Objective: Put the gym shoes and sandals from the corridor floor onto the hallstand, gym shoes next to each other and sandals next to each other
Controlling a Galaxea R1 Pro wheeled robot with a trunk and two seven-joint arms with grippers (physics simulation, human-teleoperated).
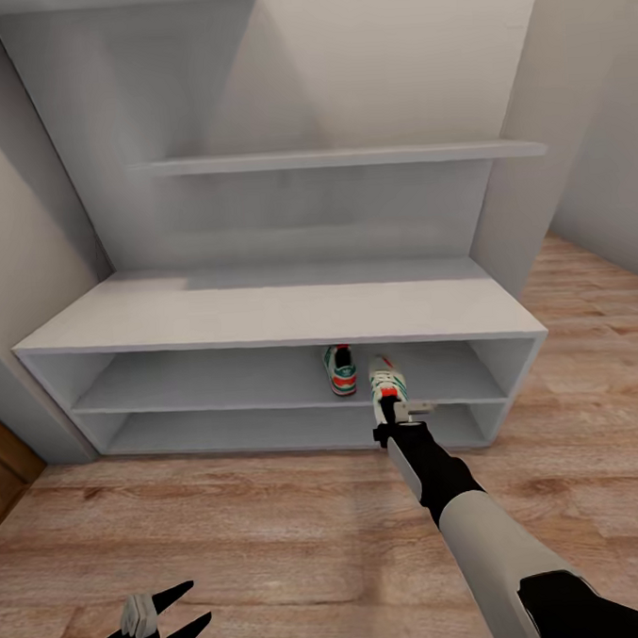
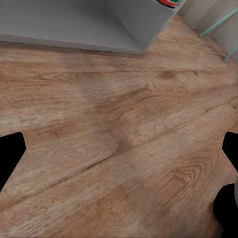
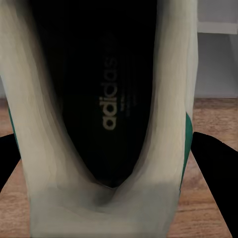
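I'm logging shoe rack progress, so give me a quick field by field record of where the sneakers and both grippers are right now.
first gym shoe: resting on upper shelf of hallstand
second gym shoe: at the shelf's front edge, beside the first, held at the heel
right gripper: shut on second gym shoe
left gripper: open, empty, low over corridor floor
sandals: not visible

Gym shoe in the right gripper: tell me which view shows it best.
The head view: it shows the held gym shoe at the hallstand shelf edge, beside the other gym shoe. The right wrist view shows its dark inside close up. The left wrist view catches a shoe sliver; which is unclear.
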